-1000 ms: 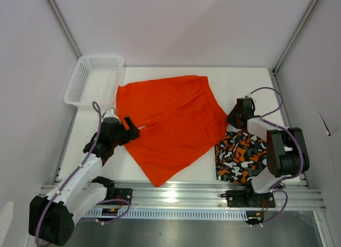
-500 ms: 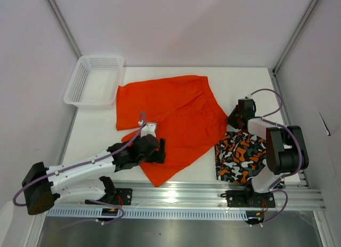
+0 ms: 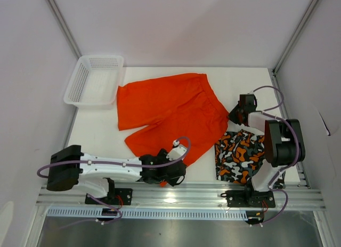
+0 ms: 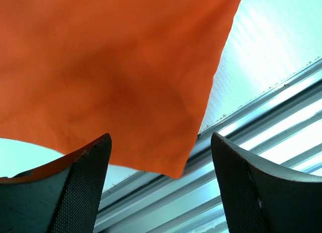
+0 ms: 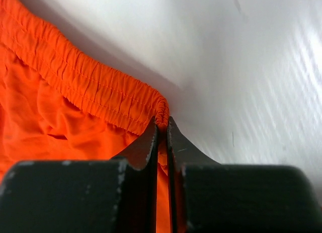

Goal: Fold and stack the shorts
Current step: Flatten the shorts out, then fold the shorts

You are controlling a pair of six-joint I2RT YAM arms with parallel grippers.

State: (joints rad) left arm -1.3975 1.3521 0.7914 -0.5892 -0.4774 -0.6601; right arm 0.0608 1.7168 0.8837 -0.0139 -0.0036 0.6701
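Clenching right jaws on bright orange fabric shorts awaiting folding and stacking, straddling the hem with released left jaws.

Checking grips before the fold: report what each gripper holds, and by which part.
The right gripper pinches the orange shorts at a waistband corner. The left gripper holds nothing, open over a leg hem.

The left end effector swung over orange shorts.

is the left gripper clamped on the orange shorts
No, the left gripper has its jaws standing wide apart over the corner of the orange shorts, pinching nothing.
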